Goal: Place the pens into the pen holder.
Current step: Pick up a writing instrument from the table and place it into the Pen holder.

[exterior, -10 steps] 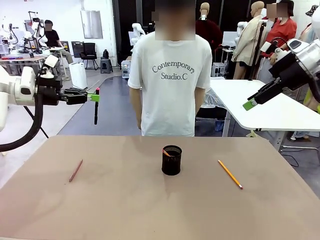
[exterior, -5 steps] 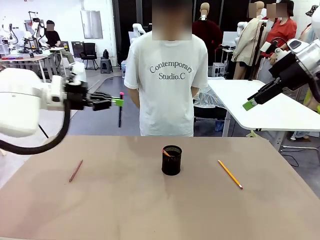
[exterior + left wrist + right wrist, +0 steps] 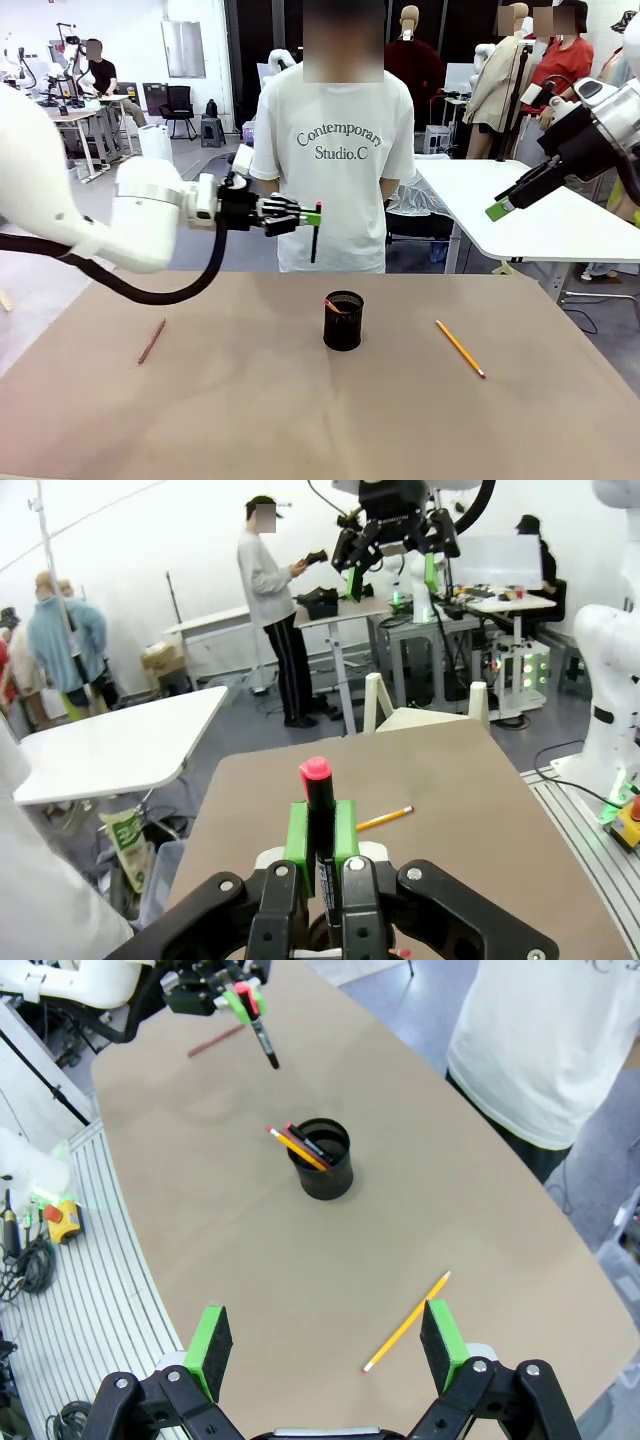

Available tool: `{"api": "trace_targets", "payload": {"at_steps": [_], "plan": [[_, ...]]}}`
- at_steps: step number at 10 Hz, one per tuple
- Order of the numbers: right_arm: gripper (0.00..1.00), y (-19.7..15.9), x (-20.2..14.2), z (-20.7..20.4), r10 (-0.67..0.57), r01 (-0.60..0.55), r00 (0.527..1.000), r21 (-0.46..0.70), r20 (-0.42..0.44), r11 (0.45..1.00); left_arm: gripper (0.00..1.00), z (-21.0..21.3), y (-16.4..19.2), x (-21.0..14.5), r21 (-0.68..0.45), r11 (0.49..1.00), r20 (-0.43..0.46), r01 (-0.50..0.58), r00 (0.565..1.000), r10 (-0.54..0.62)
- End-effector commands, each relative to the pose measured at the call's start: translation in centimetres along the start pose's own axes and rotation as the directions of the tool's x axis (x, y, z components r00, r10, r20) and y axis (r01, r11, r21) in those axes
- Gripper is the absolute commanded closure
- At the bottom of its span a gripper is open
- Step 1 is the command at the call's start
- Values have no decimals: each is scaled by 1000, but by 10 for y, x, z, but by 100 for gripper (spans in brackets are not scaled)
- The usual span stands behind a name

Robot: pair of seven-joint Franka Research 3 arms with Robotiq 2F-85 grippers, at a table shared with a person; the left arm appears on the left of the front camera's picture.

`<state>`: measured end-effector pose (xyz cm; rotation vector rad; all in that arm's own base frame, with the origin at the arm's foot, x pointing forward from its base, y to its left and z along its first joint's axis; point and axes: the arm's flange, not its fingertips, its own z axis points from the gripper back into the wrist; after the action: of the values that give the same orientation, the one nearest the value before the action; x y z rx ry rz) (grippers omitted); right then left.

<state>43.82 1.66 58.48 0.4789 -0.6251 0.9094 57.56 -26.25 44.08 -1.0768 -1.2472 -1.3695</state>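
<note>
My left gripper [image 3: 315,212] is shut on a black pen [image 3: 313,240] with a red end, which hangs upright above the table, a little left of and above the pen holder [image 3: 343,320]. In the left wrist view the pen [image 3: 319,810] stands clamped between the green pads [image 3: 297,835]. The black mesh holder [image 3: 322,1158] has pencils [image 3: 298,1147] leaning in it. A reddish-brown pencil [image 3: 152,341] lies at the left and an orange-yellow pencil [image 3: 460,348] at the right. My right gripper [image 3: 500,208] hangs open, high at the right, its fingers [image 3: 208,1345] wide apart.
A person in a white T-shirt [image 3: 335,150] stands at the table's far edge behind the holder. A white table [image 3: 520,215] stands beyond at the right. The brown tabletop [image 3: 250,420] is bare around the holder.
My left arm has swung to the right with the black pen, from the far left to just left of the holder. The right arm has not moved.
</note>
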Motion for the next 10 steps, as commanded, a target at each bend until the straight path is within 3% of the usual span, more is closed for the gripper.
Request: {"api": "trace_targets", "payload": {"at_steps": [1, 4, 5, 10], "plan": [[0, 0, 1, 1, 2, -2, 1000, 6, 11, 1000, 100, -18, 12, -4, -34, 999, 50, 36, 998, -35], [0, 0, 1, 1, 2, -2, 1000, 6, 11, 1000, 100, -24, 18, -9, -33, 999, 110, 31, 994, -28], [0, 0, 1, 1, 2, -2, 1000, 6, 11, 1000, 100, -32, 12, -10, -47, 999, 40, 17, 999, -15], [0, 0, 1, 1, 2, -2, 1000, 6, 11, 1000, 100, -33, 15, -10, -49, 999, 51, 16, 999, -14]]}}
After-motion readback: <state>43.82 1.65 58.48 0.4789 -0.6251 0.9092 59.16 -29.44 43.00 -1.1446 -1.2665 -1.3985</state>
